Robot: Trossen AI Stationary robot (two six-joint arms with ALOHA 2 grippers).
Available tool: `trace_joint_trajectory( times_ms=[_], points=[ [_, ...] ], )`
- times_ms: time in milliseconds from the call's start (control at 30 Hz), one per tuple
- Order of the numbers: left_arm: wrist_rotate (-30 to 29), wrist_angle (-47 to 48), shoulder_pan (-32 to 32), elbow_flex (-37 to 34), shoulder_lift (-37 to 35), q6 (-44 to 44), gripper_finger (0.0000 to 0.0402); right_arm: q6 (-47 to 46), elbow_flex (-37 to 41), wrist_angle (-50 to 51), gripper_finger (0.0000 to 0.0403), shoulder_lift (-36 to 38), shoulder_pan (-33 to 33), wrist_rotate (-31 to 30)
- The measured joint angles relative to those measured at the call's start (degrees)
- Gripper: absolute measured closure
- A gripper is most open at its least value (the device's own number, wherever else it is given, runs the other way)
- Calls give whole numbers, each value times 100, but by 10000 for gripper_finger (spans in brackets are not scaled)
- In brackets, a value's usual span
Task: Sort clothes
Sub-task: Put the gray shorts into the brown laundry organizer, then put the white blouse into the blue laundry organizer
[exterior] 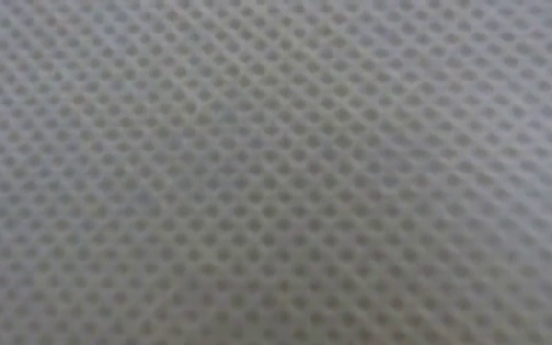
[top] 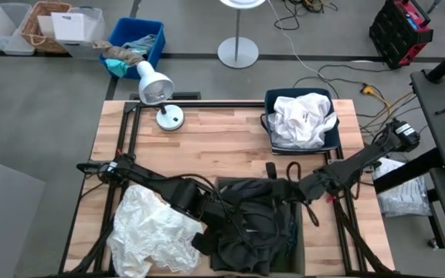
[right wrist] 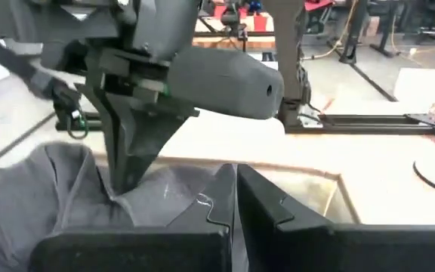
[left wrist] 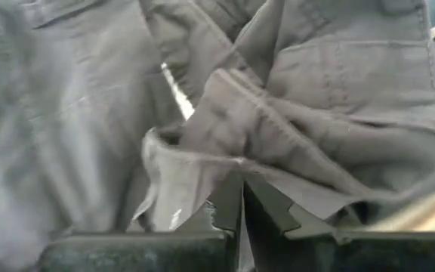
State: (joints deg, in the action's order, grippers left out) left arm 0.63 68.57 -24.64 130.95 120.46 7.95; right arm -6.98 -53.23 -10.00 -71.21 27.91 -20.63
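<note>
Though crumpled, soft charcoal garment (top: 246, 224)

A wooden tabletop (top: 207, 147) stands on a grey floor (top: 22, 193). A white desk lamp (top: 157, 93) sits at its far edge, well beyond the hands. Farther off are a blue bin (top: 154, 38), a wicker basket (top: 41, 27), a round white stand base (top: 238, 52) and loose cables (top: 346, 73).
</note>
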Motion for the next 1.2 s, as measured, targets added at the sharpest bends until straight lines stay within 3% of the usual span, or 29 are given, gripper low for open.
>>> trace_joint_trajectory(
  times_ms=[233, 467, 733, 967, 1200],
  points=[
    [-97, 379, -2, 348, -137, 54, 402, -395, -989, 1039, 394, 41, 91, -368],
    [-271, 543, -7, 395, -395, -84, 402, -1967, -2782, 4193, 394, -16, 39, -1293],
    [-571, 2242, -7, 367, -1069, -1613, 402, -3495, -4176, 6547, 394, 24, -50, -1693],
    [-692, 2139, -243, -427, -1898, -2475, 402, -4256, -4976, 8015, 394, 19, -84, -1692],
    [-660, 1948, -341, -2548, -2814, -3600, 402, -3982, -5350, 8376, 394, 27, -84, -1702]
  ],
)
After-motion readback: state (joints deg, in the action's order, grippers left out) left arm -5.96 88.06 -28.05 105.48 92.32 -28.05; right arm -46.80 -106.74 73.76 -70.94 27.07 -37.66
